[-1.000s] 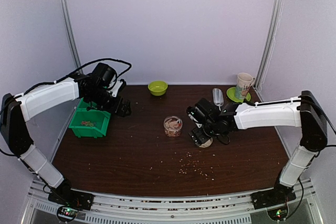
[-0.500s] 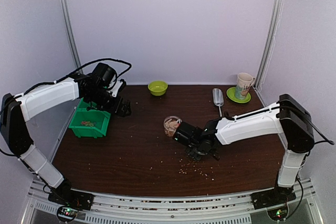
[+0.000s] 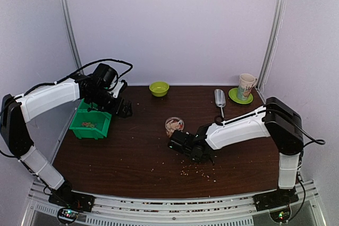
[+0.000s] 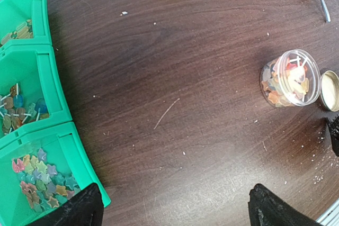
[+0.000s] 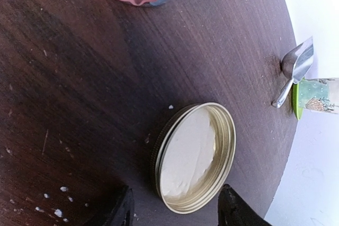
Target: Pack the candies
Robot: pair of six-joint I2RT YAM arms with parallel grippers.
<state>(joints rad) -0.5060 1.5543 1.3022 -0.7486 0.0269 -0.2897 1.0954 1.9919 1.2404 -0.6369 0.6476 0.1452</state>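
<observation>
Top view: right arm (image 3: 235, 129) low on the counter (image 3: 122, 152) beside the jar (image 3: 174, 125); left arm (image 3: 50, 98) over the green bin (image 3: 91, 130); scoop (image 3: 220, 98) well apart.
Left wrist: left jaws wide, empty; candies (image 4: 288, 78) in the lidless jar, more in the bin.
Right wrist: right jaws straddle the gold lid (image 5: 195, 157), unclamped; likely the lidding step, next pinch its rim; only crumbs (image 5: 63, 189) nearby.

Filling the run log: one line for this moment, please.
left fingers open near green bin | right fingers open, flanking gold lid | jar uncapped, candies inside
</observation>
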